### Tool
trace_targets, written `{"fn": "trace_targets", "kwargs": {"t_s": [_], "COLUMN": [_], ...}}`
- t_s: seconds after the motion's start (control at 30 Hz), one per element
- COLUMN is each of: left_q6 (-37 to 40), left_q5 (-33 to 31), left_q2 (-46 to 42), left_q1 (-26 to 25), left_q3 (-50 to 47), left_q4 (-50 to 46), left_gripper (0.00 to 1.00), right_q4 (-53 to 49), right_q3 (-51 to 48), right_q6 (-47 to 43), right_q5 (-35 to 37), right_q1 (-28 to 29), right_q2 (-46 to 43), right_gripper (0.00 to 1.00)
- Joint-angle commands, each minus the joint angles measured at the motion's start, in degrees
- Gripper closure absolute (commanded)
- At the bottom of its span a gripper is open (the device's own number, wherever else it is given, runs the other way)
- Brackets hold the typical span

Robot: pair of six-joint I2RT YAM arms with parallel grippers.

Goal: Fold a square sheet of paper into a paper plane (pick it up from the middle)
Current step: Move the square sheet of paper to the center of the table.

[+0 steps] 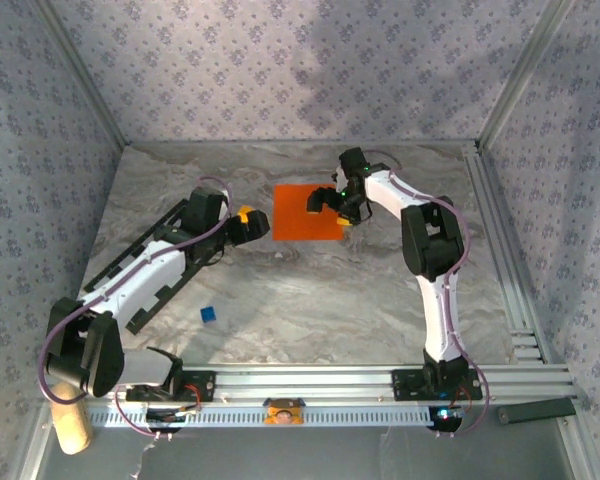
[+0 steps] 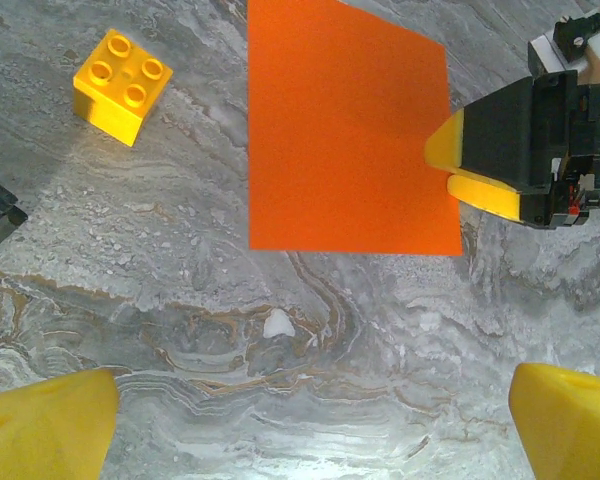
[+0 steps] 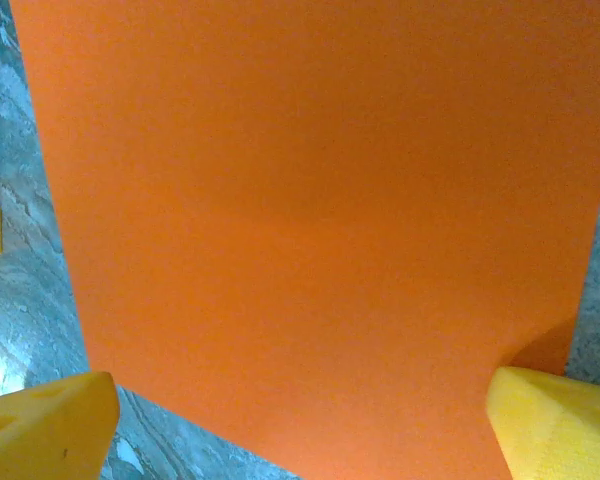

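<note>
Paper (image 1: 307, 212) lies flat on the tabletop (image 1: 310, 290). Right pincer (image 2: 460, 170), jaws apart, is at its 3 o'clock edge. Left pincer (image 1: 248, 224), jaws apart, sits at 9 o'clock.

The square sheet of paper (image 1: 295, 220) is bright orange, the table (image 1: 380, 300) grey-marbled, the brick (image 2: 122, 84) yellow.
</note>
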Motion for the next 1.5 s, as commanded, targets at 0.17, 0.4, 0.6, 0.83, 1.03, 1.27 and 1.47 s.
{"fn": "trace_targets", "kwargs": {"t_s": [0.17,0.4,0.6,0.83,1.03,1.27,1.47], "left_q6": [-0.1,-0.5,-1.0,-0.6,-0.2,-0.4,-0.1], "left_q5": [0.4,0.8,0.9,0.1,-1.0,-1.5,-1.5], "left_q2": [-1.3,-1.3,-1.6,-2.1,-2.5,-2.8,-5.6], "left_q1": [-1.2,-2.1,-2.1,-2.1,-2.1,-2.1,-2.1], "left_q3": [0.9,0.5,-0.3,-0.2,0.0,-0.4,-1.7], "left_q4": [-1.2,-2.3,-2.6,-3.6,-4.9,-5.0,-4.0], "left_gripper": [0.00,0.00,0.00,0.00,0.00,0.00,0.00], "right_q4": [-5.8,0.4,8.1,8.4,9.3,13.2,12.9], "right_q3": [-11.2,-28.8,-41.6,-41.7,-40.2,-38.5,-34.9], "right_q6": [-2.9,2.6,14.5,20.0,21.1,19.3,18.8], "right_q5": [2.9,2.6,2.6,3.4,3.0,-1.4,-3.1], "right_q1": [2.1,7.0,11.5,15.4,15.2,13.1,13.0], "right_q2": [-4.8,-14.2,-21.5,-25.8,-30.1,-27.1,-23.4], "right_gripper": [0.03,0.02,0.02,0.01,0.01,0.01,0.01]}}
